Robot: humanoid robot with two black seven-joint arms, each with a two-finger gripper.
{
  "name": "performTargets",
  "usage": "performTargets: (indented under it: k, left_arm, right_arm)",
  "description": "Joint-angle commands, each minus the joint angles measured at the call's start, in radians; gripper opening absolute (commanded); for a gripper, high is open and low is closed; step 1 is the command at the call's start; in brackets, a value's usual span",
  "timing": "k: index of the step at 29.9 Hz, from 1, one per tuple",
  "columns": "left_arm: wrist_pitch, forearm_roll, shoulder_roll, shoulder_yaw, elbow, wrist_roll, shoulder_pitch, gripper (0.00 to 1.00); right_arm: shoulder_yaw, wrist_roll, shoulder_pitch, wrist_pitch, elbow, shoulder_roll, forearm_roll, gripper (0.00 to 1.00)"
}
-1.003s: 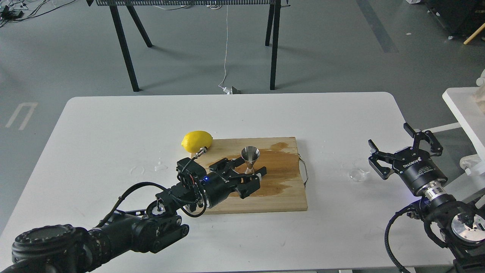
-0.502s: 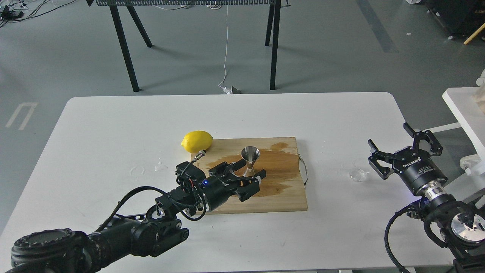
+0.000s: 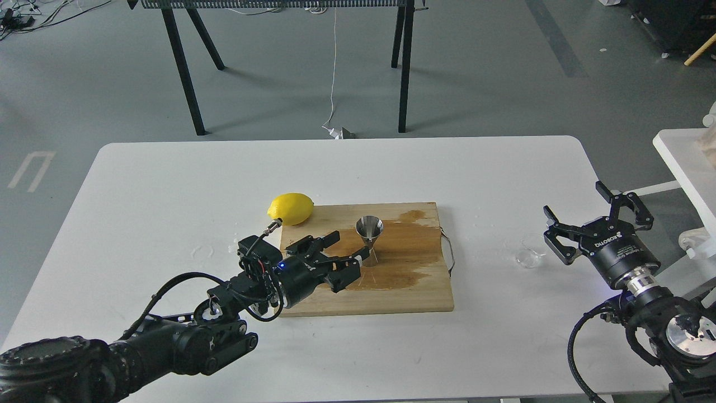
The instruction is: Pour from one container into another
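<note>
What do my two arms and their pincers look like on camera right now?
Both are black. The left pincer has jointed linkage fingers, a blue light behind it, looping black cables and a brass-tipped connector. The right pincer has similar fingers, white lettering on its round body and a silver wrist ring.

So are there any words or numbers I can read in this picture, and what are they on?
"ROBOTIQ": white letters on the black body of the right gripper, upside down from the head view.
The left gripper may carry marks too, but they are too small and dark to read.
No writing shows on the lemon, the steel jigger, the glass cup or the wooden board.
</note>
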Motion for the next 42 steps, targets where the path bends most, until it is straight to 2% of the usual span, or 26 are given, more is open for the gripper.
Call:
performTargets:
  k: [1,5,8,13,17,22,26,27,28,32,37,42]
  left_arm:
    - [0.000,0.000,0.019,-0.001,-0.034,0.000,0.016,0.87]
    - [0.000,-0.001,0.100,-0.006,-0.134,0.000,0.031,0.87]
    - [0.000,-0.020,0.201,-0.011,-0.252,0.000,0.037,0.86]
    - [-0.013,-0.190,0.364,-0.050,-0.435,0.000,0.037,0.85]
    - [-0.209,-0.352,0.456,-0.150,-0.524,0.000,0.037,0.85]
    - [-0.585,-0.553,0.486,-0.345,-0.530,0.000,0.054,0.86]
    - [-0.882,-0.769,0.510,-0.460,-0.509,0.000,0.060,0.87]
    - [-0.947,-0.822,0.522,-0.474,-0.499,0.000,0.060,0.87]
    - [-0.977,-0.883,0.536,-0.485,-0.493,0.000,0.060,0.87]
    - [-0.977,-1.146,0.584,-0.523,-0.458,0.000,0.060,0.87]
    - [-0.977,-1.501,0.581,-0.531,-0.282,0.000,0.059,0.87]
    - [-0.977,-1.586,0.576,-0.531,-0.259,0.000,0.071,0.88]
  right_arm:
    - [0.000,0.000,0.000,0.000,0.000,0.001,0.000,0.99]
    - [0.000,0.000,0.002,0.000,0.000,0.000,0.000,0.99]
    - [0.000,0.000,0.002,0.000,0.000,0.000,0.000,0.99]
    - [-0.009,-0.015,0.005,0.000,0.024,-0.002,0.003,0.99]
    - [-0.014,-0.018,0.014,0.000,0.040,-0.004,0.003,0.99]
    - [0.006,-0.018,0.011,0.000,0.054,-0.013,0.023,0.98]
    - [0.009,-0.018,-0.003,0.000,0.101,-0.016,0.126,0.97]
    - [0.011,-0.018,-0.011,0.000,0.115,-0.019,0.147,0.97]
    - [0.011,-0.018,-0.020,0.000,0.132,-0.023,0.164,0.98]
    - [0.012,-0.020,-0.038,0.000,0.178,-0.049,0.180,0.97]
    - [0.017,-0.020,-0.155,0.000,0.296,-0.123,0.273,0.97]
    - [0.018,-0.020,-0.277,0.000,0.376,-0.192,0.356,0.97]
